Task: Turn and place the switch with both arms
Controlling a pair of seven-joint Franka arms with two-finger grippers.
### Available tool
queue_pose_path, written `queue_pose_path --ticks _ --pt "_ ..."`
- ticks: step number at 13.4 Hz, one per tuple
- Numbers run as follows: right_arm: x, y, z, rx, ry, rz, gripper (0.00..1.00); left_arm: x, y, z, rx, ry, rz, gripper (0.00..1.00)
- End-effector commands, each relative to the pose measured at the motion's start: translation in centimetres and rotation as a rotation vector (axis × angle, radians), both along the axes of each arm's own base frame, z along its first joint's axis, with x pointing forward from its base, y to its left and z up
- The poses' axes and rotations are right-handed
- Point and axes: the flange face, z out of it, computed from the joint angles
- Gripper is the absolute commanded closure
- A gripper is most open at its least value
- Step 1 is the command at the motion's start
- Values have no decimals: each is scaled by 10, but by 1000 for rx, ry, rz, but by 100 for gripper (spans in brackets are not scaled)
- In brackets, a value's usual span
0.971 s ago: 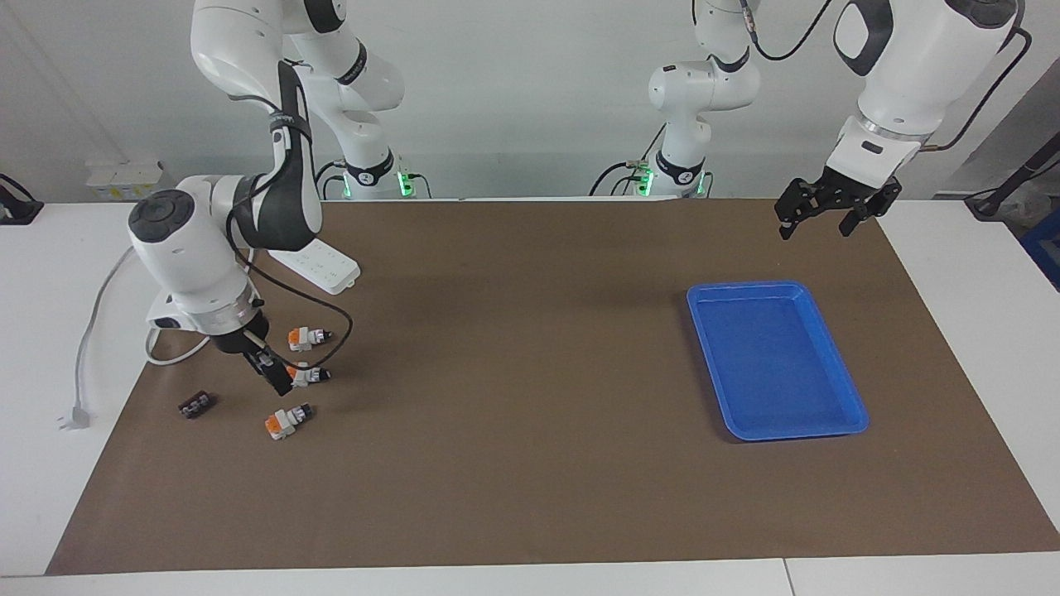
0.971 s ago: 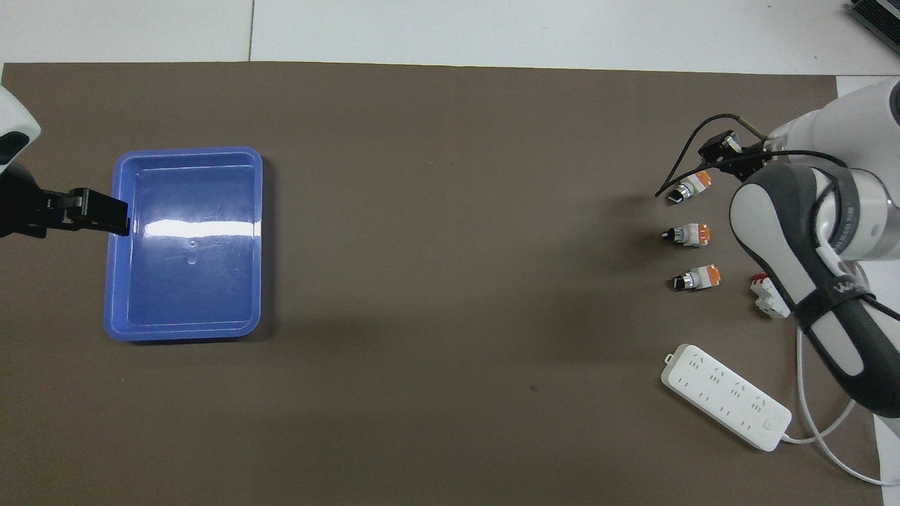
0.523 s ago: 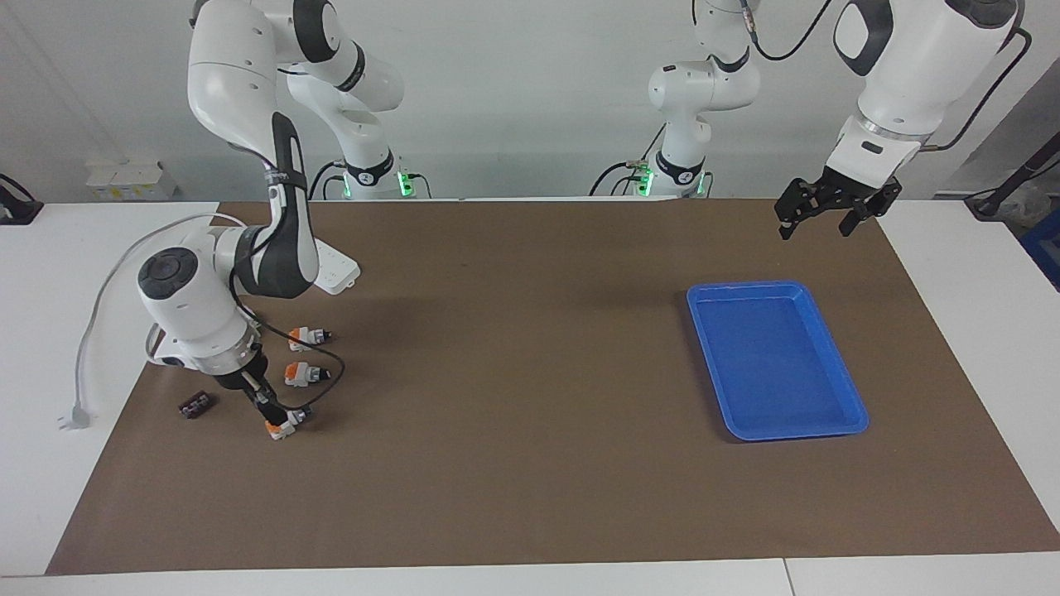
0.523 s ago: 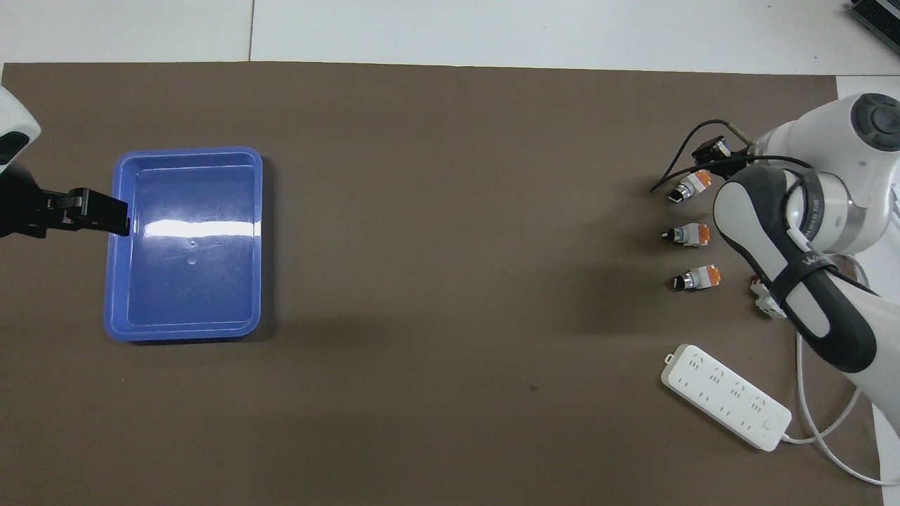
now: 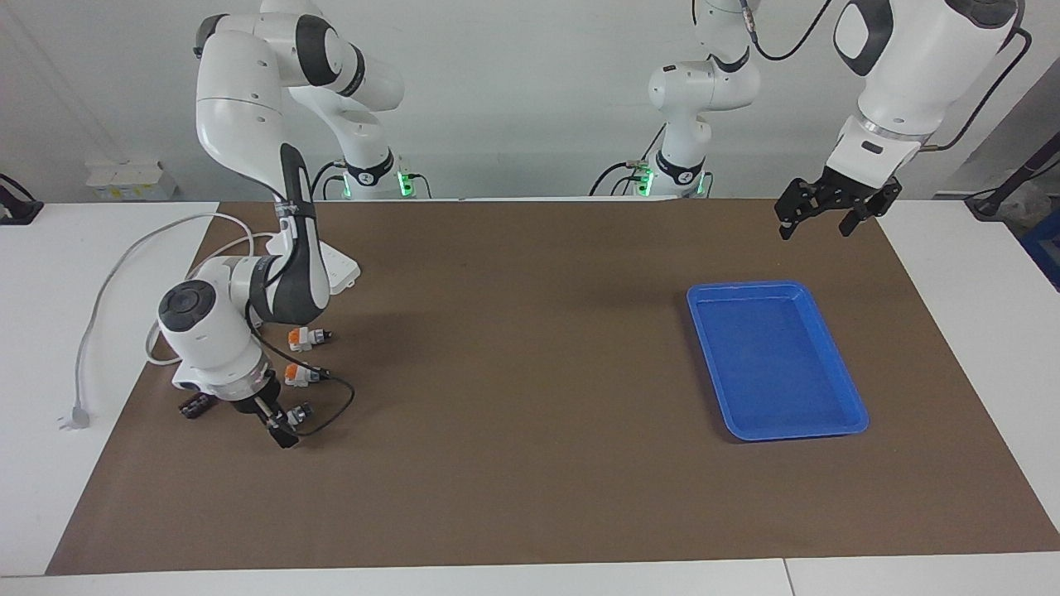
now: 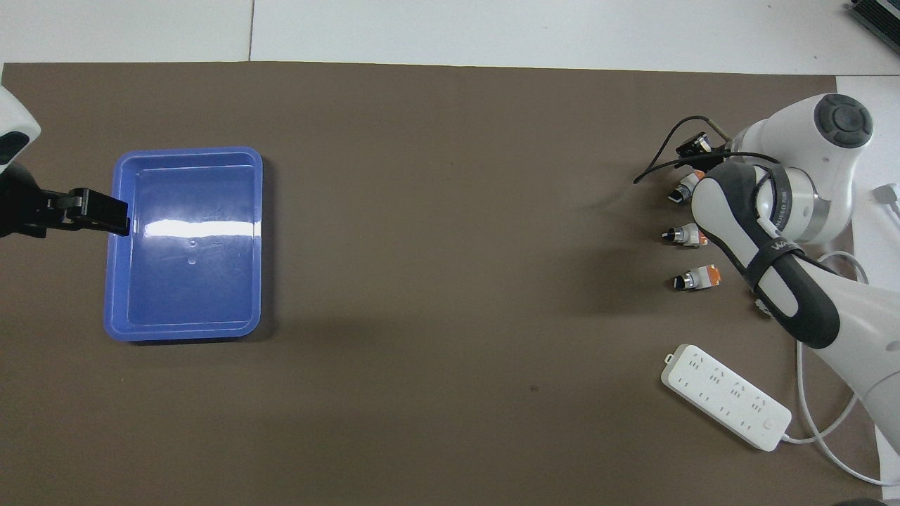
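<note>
Three switches lie in a row on the brown mat at the right arm's end. The nearest one to the robots and the middle one lie free. The farthest switch is partly hidden by my right gripper, which is down at the mat right at it. One of its fingers shows in the overhead view. My left gripper is open and empty, waiting in the air by the blue tray's edge.
The blue tray stands at the left arm's end. A white power strip with its cable lies nearer to the robots than the switches. A small black ridged block lies beside the right gripper.
My right gripper has moved a little sideways near the farthest switch and has come down to the mat. The left arm has not moved.
</note>
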Motion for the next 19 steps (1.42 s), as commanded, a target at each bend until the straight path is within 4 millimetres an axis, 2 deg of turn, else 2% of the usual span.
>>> queue_pose_path --ticks 1,2,5,7,9,11,13,16,19 --pt "4 -1 2 23 -11 -31 79 -9 3 1 13 7 -4 0" --pt "4 -3 1 21 -10 -34 100 -9 3 2 13 6 -4 0" --pt "4 -2 5 20 -7 -33 100 -9 3 2 12 4 -4 0" --pt "1 6 17 23 11 -25 100 -9 3 3 13 4 -4 0" --pt "-11 29 51 31 14 -63 100 -9 3 2 12 1 -15 0" --pt "-28 65 73 31 43 -36 100 -9 3 1 12 4 -10 0" --pt "-50 118 93 50 56 -24 100 -8 5 2 11 1 -6 0" --pt "-67 185 128 165 54 -211 100 -11 3 -5 1 -10 -3 0" --pt "-88 253 145 249 88 -277 100 -17 -7 -18 -102 -21 6 0"
